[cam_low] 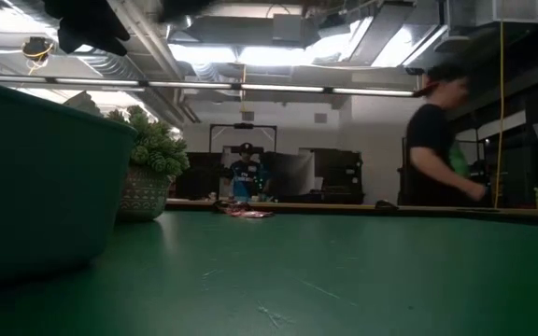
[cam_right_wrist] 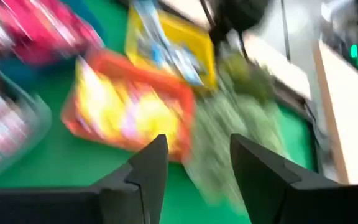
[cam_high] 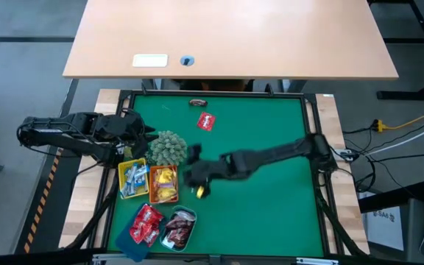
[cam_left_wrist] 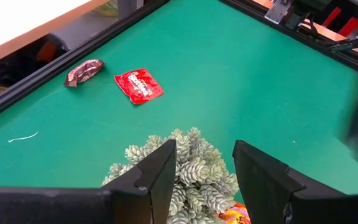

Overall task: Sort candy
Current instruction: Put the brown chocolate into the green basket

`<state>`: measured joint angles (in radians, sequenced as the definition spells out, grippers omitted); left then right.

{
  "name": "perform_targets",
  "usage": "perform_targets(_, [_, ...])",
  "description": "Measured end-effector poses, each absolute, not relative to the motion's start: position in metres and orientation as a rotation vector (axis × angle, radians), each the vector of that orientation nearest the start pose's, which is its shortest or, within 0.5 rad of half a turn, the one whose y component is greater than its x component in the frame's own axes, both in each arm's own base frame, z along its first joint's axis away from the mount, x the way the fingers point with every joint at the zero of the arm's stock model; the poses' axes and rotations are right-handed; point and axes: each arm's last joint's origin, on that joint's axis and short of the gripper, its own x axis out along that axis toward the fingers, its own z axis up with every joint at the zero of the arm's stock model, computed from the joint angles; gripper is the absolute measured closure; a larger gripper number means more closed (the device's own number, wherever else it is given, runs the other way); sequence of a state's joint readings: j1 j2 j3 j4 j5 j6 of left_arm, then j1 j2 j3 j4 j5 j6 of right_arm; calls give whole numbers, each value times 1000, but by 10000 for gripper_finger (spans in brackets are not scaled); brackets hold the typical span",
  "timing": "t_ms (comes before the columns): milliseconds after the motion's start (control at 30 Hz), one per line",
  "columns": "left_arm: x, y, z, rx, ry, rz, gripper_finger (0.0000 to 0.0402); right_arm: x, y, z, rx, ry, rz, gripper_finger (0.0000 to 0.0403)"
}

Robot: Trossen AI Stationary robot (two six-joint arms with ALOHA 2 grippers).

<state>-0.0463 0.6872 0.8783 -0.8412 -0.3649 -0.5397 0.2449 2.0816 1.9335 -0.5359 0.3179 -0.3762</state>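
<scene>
The green table (cam_high: 263, 191) takes up the middle of the high view, with a big tan desk (cam_high: 271, 37) above it.

The right arm (cam_high: 285, 153) reaches in from the right edge toward the centre-left. The right gripper (cam_high: 195, 180) sits just right of the orange tray, fingers parted with nothing between them in the wrist view. A small yellow part shows on it.

The left arm (cam_high: 65, 132) is parked at the left edge. The left gripper (cam_left_wrist: 204, 177) hangs over the spiky plant (cam_high: 168, 148), fingers apart and empty.

The trays are all clustered lower left:
- yellow tray (cam_high: 132, 179) with blue-white candies in it
- orange tray (cam_high: 163, 184) next to it, holding yellow candies
- blue tray (cam_high: 140, 230) below, piled with red packets
- a clear-looking tray (cam_high: 179, 227) to its right with dark brown bars

Two strays sit near the top of the table: a red packet (cam_high: 207, 121) and, above it by the rim, a dark brown bar (cam_high: 197, 103). The left wrist view shows them apart, not touching.

In the low view, a person (cam_low: 442, 140) stands at right, beyond the table.
</scene>
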Motion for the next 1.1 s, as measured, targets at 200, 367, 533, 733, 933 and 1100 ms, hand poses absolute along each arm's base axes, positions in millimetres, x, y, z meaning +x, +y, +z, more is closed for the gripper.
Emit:
perform_targets(200, [121,5,319,-388,535,470,247,454,22,307,-507,818,-91,231])
perform_targets(367, [121,5,319,-383,536,470,247,453,-64,298,-387,875,-154,231])
perform_targets(533, [121,5,319,-382,539,470,247,441,-140,277,-223,883,-155,231])
perform_targets(733, [121,5,319,-373,534,487,247,432,-202,244,-95,889,-190,231])
perform_targets(933, [123,6,318,-345,537,515,247,428,-234,212,-42,926,-215,231])
perform_targets(1100, [132,10,316,-280,544,573,247,430,-233,207,-39,937,-209,231])
